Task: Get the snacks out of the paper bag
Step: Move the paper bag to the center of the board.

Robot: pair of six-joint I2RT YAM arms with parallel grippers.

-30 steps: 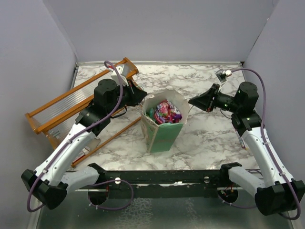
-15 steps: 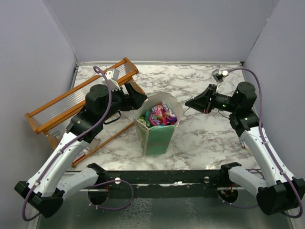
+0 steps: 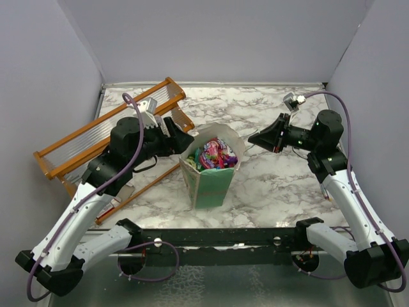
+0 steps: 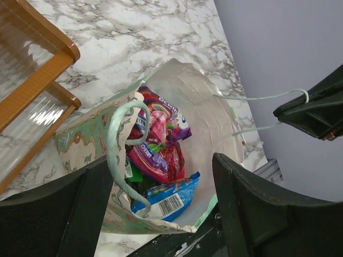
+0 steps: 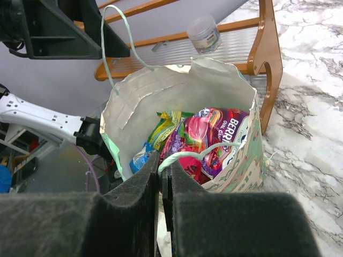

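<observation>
The mint-green paper bag stands upright in the middle of the table, its mouth wide. Several bright snacks fill it: a purple berry packet, a blue one, a yellow-green one. My right gripper is shut on one string handle and holds it taut at the bag's right. My left gripper is open above the bag's left rim, holding nothing. The other handle hangs loose by its left finger.
An orange wooden rack lies tilted at the left, right behind my left arm. A small clear cup sits by the rack. Grey walls close in the table at the left, back and right.
My left gripper has opened, let go of the bag's left handle and drawn back a little to the left. The bag has shifted slightly left. The right gripper keeps its hold.
</observation>
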